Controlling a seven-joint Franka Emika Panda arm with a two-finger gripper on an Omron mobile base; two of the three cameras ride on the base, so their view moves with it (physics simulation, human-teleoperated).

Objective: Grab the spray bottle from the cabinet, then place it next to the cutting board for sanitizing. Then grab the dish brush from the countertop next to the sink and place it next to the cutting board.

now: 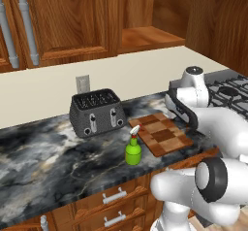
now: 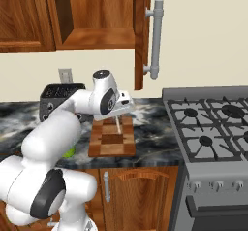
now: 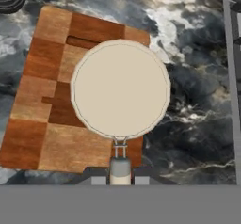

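The cream round-headed dish brush [image 3: 120, 89], clamped in the jaws, hangs above the checkered wooden cutting board [image 3: 52, 119]; green spray bottle [image 1: 133, 150] stands just left of the board on the dark marble tabletop [image 1: 43, 162].

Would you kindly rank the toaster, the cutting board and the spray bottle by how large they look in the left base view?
1. Toaster and cutting board: these look about alike in spread, so I won't rank them against each other; the toaster is taller.
2. Spray bottle: clearly the smallest, standing on the countertop left of the board.
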